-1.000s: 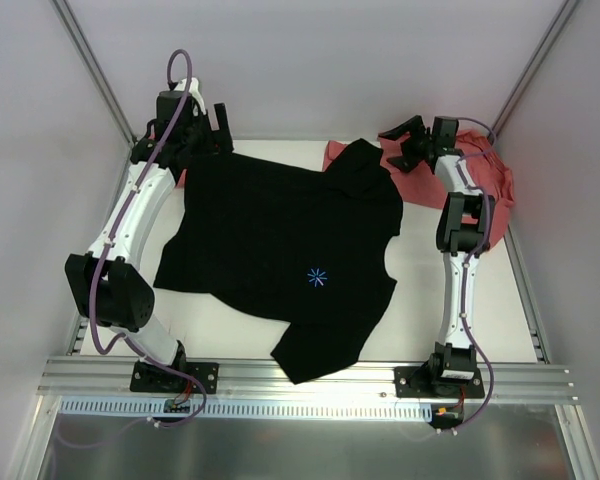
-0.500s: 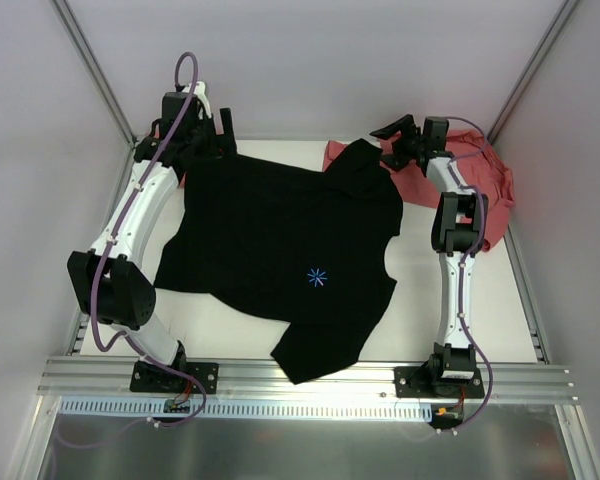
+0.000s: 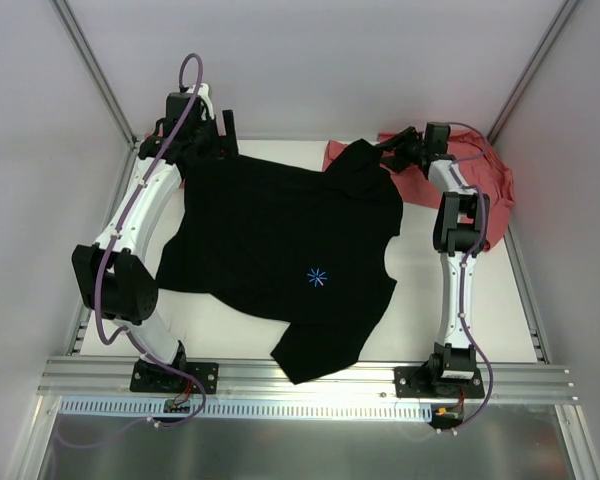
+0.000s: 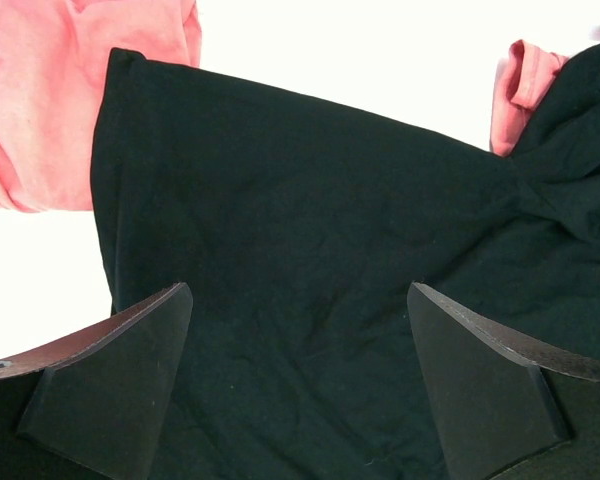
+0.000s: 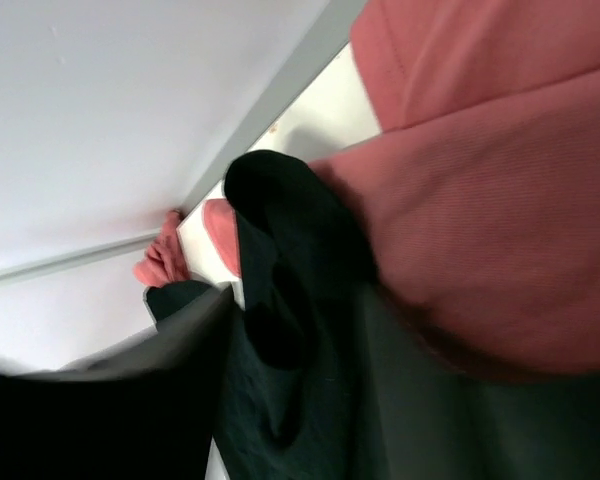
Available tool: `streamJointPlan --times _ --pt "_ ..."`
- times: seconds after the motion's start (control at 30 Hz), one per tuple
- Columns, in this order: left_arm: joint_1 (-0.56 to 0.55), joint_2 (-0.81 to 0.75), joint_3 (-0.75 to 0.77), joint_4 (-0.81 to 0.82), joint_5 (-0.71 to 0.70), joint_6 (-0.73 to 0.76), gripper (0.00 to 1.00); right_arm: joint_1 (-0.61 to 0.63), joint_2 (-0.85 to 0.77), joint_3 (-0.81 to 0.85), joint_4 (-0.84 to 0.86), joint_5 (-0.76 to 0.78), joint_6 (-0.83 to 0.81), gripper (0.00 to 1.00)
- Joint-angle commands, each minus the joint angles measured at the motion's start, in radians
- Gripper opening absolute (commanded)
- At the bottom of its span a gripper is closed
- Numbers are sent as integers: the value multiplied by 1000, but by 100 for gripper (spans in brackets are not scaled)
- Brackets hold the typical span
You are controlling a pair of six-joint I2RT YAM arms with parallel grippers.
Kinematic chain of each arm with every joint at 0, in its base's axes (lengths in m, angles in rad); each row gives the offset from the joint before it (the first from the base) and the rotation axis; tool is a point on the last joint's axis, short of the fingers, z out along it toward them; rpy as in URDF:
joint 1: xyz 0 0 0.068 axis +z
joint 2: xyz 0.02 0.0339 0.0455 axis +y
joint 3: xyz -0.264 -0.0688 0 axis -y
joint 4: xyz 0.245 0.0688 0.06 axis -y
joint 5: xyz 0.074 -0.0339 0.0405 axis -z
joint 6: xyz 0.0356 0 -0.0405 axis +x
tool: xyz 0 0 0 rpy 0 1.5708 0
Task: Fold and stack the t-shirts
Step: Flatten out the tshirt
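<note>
The large black t-shirt (image 3: 280, 230) lies spread across the table, its blue starburst mark (image 3: 317, 277) facing up. Salmon-red t-shirts (image 3: 475, 185) are bunched at the back right. My left gripper (image 3: 212, 140) hovers open over the black shirt's back left edge; in the left wrist view its fingers (image 4: 298, 290) stand wide above flat black cloth (image 4: 310, 200). My right gripper (image 3: 385, 148) is at the shirt's back right sleeve. The right wrist view is blurred, and its fingers (image 5: 300, 340) flank a fold of black cloth (image 5: 280, 260) beside salmon cloth (image 5: 480, 220).
Another salmon-red shirt (image 4: 50, 90) lies at the back left corner beside the black shirt's edge. White walls and metal frame posts (image 3: 90, 60) close in the table at the back and sides. A metal rail (image 3: 300, 372) runs along the near edge.
My right gripper is still at the black shirt's back right sleeve, and its jaws have narrowed. The left gripper has barely moved.
</note>
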State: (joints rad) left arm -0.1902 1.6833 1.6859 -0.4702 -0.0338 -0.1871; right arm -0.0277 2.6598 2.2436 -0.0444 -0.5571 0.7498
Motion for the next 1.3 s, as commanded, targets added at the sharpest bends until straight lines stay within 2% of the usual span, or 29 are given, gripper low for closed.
streamJointPlan --times 0.0,0.07,0.1,0.17,0.33,0.37,0.47,0.5,0.53,0.7,0.83,0.97,1.27 --pt "-8 16 55 2 11 11 92 -23 -54 7 -17 -12 -18 42" --pt "-8 27 67 -5 11 14 92 -24 -41 10 -14 -18 -9 27" --pt "-8 29 73 -5 9 17 92 -24 -38 11 -11 -20 -4 16" --pt "-6 32 81 -8 5 24 92 -24 -31 11 0 -18 9 3" --pt "-8 30 78 -18 -11 34 92 -31 -26 23 11 -15 19 0" --pt "-8 29 77 -19 -11 32 92 -32 -21 36 -4 -18 22 2" --pt "-8 30 69 -16 -11 28 92 -32 -23 45 -29 -15 10 33" --pt "-8 33 69 -15 -8 25 92 -32 -27 42 -32 -17 2 61" --pt "-8 33 72 -12 -8 23 92 -32 -28 40 -32 -18 -1 66" --pt "-8 44 87 -13 -3 20 92 -32 -21 36 -48 -20 -9 70" --pt "-8 42 87 -15 -6 24 92 -32 -21 28 -46 -17 -7 68" --pt "-8 42 84 -21 -8 26 92 -28 -11 28 -35 -18 5 59" --pt "-8 53 97 -24 -9 31 92 -6 8 28 -23 -18 28 57"
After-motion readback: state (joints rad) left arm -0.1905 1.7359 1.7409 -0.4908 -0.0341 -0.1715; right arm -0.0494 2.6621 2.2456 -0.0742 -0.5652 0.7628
